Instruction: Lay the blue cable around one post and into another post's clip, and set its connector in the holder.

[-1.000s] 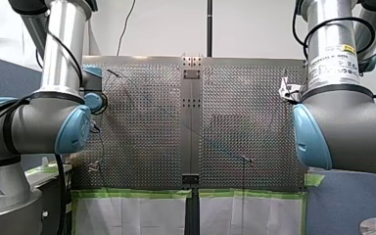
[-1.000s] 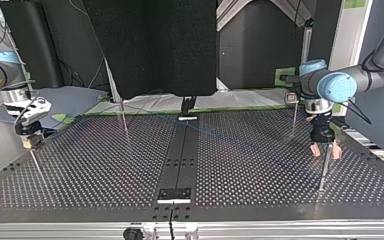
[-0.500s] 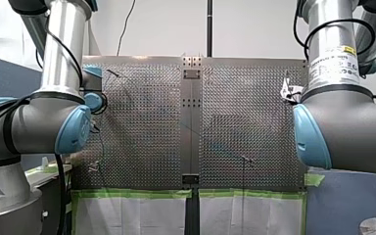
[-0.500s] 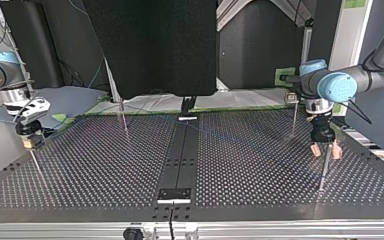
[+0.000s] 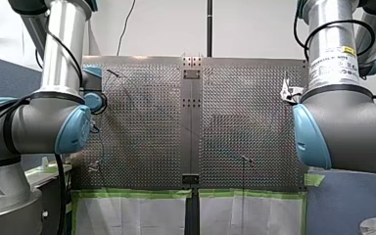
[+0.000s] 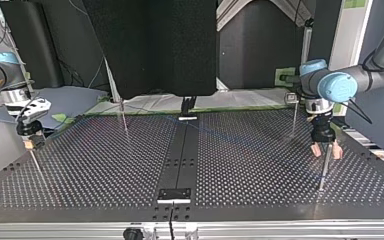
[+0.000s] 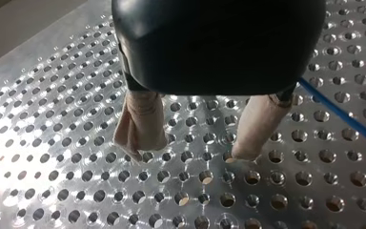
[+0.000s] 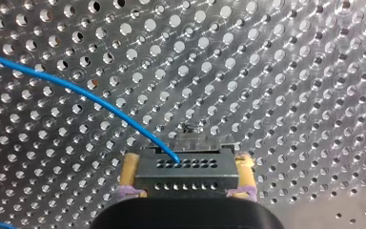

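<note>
thin blue cable (image 8: 90, 100) ends in a black perforated connector block (image 8: 186, 183), clamped in the right gripper (image 8: 187, 168); left gripper (image 7: 190, 140) gapes empty beside the cable. barely anything shifted, routing's all ahead.

Left arm (image 5: 39, 122), right arm (image 5: 345, 127) both elbow-bent, reaching forward. Left gripper (image 7: 195, 145) at top view's right, pointing down, beige-padded jaws spread apart, nothing between. Right gripper (image 8: 187, 164) at top view's left, yellow-padded jaws clamped on sides of black connector (image 8: 186, 179).
</note>
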Robot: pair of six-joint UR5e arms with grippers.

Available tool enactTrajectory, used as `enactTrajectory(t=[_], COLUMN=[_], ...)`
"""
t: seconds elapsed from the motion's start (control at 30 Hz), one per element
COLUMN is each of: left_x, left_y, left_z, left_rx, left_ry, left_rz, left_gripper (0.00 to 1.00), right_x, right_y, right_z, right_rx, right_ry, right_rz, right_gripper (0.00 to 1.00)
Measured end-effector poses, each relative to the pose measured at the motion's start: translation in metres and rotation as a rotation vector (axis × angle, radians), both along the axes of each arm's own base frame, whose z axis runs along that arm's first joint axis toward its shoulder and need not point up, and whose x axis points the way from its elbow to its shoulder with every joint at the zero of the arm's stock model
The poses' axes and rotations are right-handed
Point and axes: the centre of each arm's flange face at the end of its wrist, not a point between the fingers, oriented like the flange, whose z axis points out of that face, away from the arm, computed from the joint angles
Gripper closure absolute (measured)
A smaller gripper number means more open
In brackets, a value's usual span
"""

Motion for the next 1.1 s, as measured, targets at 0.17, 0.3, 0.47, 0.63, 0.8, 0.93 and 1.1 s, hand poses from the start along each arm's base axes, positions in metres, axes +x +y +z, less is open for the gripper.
enactTrajectory(t=[0.17,0.3,0.47,0.63,0.8,0.93,1.1], left_x=[0.0001,-0.0001,-0.0001,-0.0002,-0.0001,-0.0002,-0.0002], left_y=[0.0000,0.0005,0.0007,0.0008,0.0008,0.0008,0.0011], left_z=[-0.0001,0.0001,0.0000,0.0001,0.0000,0.0000,0.0001], left_rx=[0.000,0.005,0.010,0.010,0.011,0.012,0.013], left_ry=[0.000,0.002,0.003,0.004,0.004,0.004,0.004], left_rz=[0.000,0.002,0.002,0.002,0.003,0.003,0.003], left_gripper=[0.00,0.00,0.00,0.00,0.00,0.00,0.00], right_x=[-0.0009,-0.0015,-0.0012,0.0001,0.0010,0.0016,0.0003], right_y=[-0.0007,-0.0018,-0.0024,-0.0020,-0.0018,-0.0017,-0.0022], right_z=[0.0008,0.0027,0.0049,0.0047,0.0045,0.0042,0.0038], right_rx=[-0.004,-0.006,-0.007,-0.005,-0.004,-0.002,0.000], right_ry=[0.001,0.001,0.001,0.001,0.000,-0.002,-0.004], right_rz=[0.001,0.003,0.004,0.005,0.005,0.003,-0.008], right_gripper=[1.00,1.00,1.00,1.00,1.00,1.00,1.00])
